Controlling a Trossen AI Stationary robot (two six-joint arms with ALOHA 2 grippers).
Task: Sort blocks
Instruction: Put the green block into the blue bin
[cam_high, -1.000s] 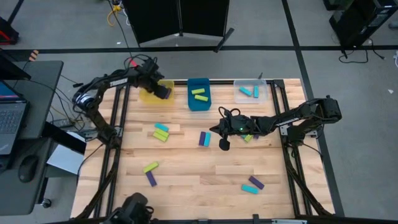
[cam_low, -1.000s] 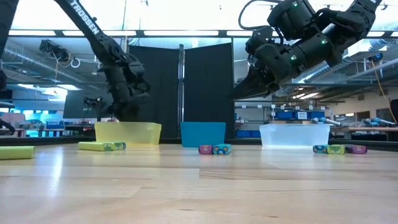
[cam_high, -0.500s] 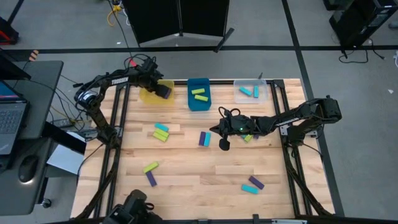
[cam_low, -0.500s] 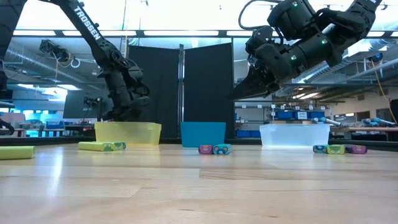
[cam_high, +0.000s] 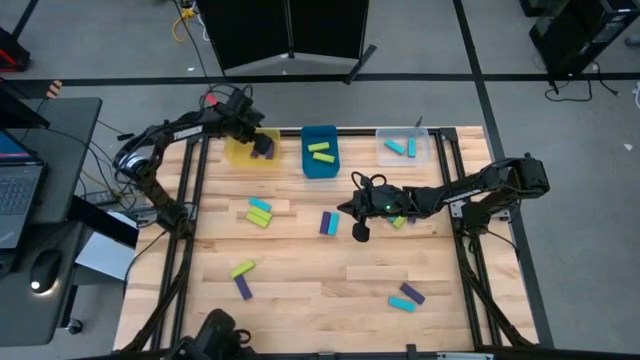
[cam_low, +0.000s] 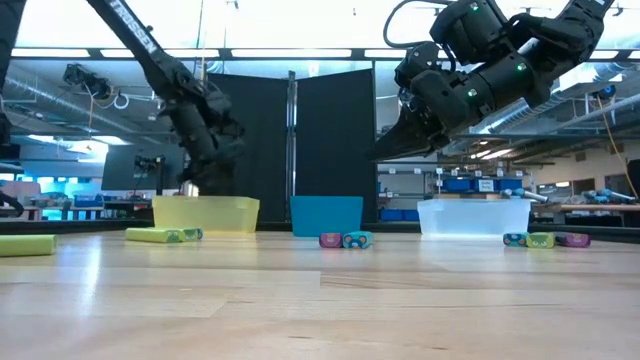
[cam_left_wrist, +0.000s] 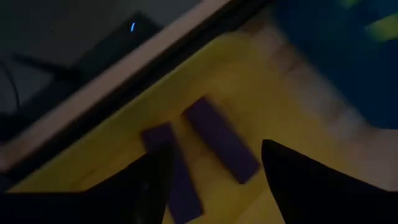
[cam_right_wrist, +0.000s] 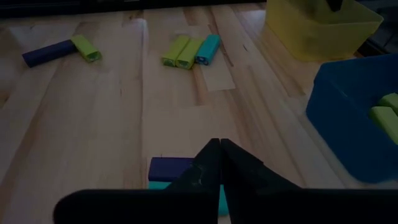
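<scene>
Left end effector (cam_high: 262, 146), fingers spread and empty, over the yellow bin (cam_high: 243, 152) at upper left, two purple blocks (cam_left_wrist: 221, 139) inside. Right end effector (cam_high: 345, 210), fingers closed and empty, mid-desk beside a purple-cyan pair (cam_high: 328, 222). Arm lettering "TROSSEN" (cam_low: 133, 22).

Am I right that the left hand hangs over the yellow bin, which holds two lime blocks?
Not quite. The left hand does hang over the yellow bin, but the two blocks inside are purple, not lime. The left wrist view shows them lying side by side on the bin's floor.
</scene>
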